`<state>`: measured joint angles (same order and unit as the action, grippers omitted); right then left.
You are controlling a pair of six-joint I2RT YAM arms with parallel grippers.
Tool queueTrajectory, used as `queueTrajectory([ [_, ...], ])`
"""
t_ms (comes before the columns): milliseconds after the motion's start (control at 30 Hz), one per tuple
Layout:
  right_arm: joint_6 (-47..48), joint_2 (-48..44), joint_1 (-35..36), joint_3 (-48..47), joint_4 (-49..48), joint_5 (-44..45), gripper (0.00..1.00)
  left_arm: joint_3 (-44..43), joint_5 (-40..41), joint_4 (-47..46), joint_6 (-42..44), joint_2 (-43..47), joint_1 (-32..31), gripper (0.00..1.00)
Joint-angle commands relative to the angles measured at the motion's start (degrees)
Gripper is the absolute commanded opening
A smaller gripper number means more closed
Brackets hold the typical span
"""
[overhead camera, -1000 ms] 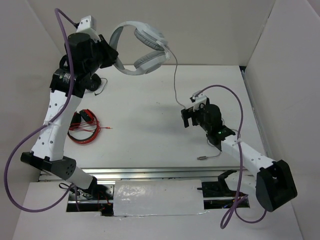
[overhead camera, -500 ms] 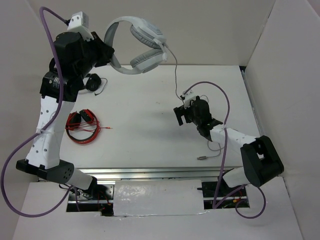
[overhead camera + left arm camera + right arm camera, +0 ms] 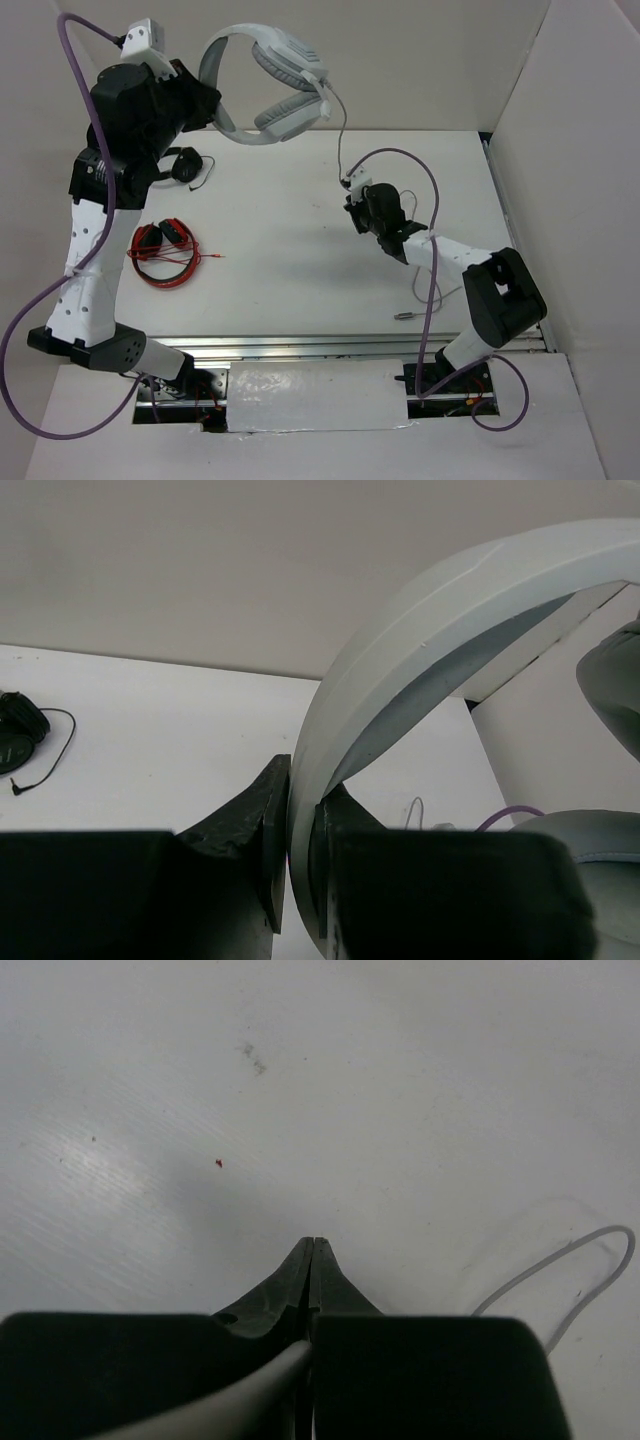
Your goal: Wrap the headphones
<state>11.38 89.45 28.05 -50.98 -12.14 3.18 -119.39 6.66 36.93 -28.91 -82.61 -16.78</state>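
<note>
A pair of red and black headphones lies on the matte white surface (image 3: 280, 240). The left pincer (image 3: 300, 830) clamps the smooth, wide band of the pale grey headphones (image 3: 292, 62), held high above the surface. Their thin cable (image 3: 340, 155) hangs down to the right pincer (image 3: 312, 1255), which is pinched tight on it.

headphones (image 3: 430, 620): headband and earcups are being clipped by the left wrist view's right edge; the band's lower end is being hidden between the left gripper (image 3: 300, 820) fingers. black headphones (image 3: 183, 163), far left corner of the table (image 3: 280, 230), are being masked in part by the left arm (image 3: 95, 220). cable (image 3: 560, 1260): pinched stretch is being hidden inside the right gripper (image 3: 312, 1260), nearest part blurred. plug (image 3: 404, 316), near edge: too small for detail.
</note>
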Motion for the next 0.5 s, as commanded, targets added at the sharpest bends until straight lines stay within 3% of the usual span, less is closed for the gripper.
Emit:
queueTrajectory([
  [0, -0.04, -3.57, 1.74, 2.53, -0.87, 1.91, 0.0, -1.64, 2.83, -6.69, -3.35, 2.8, -0.01, 0.0],
  [233, -5.13, -13.75, 7.71, 11.86, -4.46, 4.03, 0.0, 3.9, 8.19, -8.45, -6.51, 4.12, -0.01, 0.0],
  [467, -9.7, -20.89, 18.87, 17.67, -5.36, 6.49, 0.0, 5.91, 10.13, -7.39, -11.59, 3.94, -0.1, 0.0],
])
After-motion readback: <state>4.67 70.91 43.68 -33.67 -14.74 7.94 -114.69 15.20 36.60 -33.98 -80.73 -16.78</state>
